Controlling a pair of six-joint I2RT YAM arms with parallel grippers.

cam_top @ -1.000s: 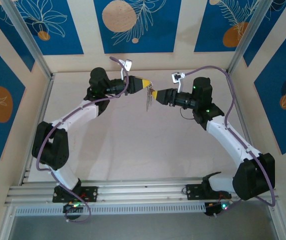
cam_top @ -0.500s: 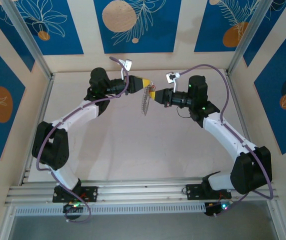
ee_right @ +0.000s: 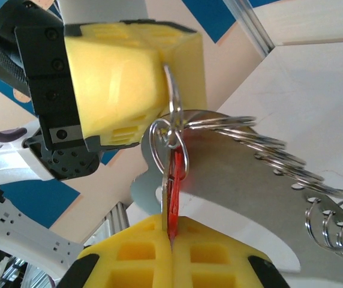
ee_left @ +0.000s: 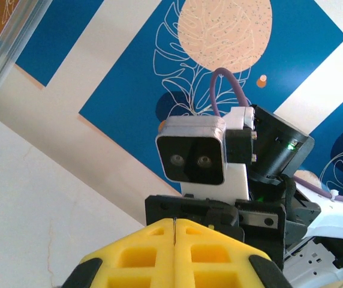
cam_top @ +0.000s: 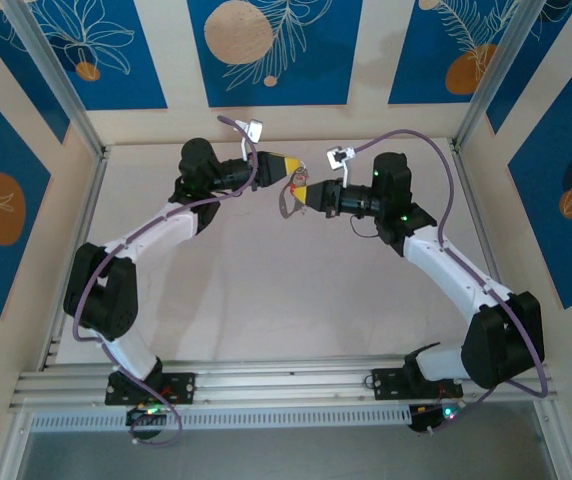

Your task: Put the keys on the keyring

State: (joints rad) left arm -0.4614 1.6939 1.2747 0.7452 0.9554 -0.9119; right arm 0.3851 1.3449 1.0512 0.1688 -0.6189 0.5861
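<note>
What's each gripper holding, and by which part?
Right gripper: shut on the keys, pinching the red tag by its lower end. Left gripper: shut on the keyring, gripping its thin wire loop.

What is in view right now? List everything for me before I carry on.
keys: one set, red tag with a small silver ring at its top, pinched edge-on in the right gripper
keyring: one, grey-silver with a row of wire rings along one edge, hanging between the two grippers, top loop in the left gripper
table: one, off-white, under both arms
wall panels: several, blue with peach circles and white leaf outlines, around the table
left arm: one, black and white, reaching in from the left
right arm: one, black and white, reaching in from the right
left gripper: yellow fingers, shut on the keyring
right gripper: yellow fingers, shut on the keys
</note>
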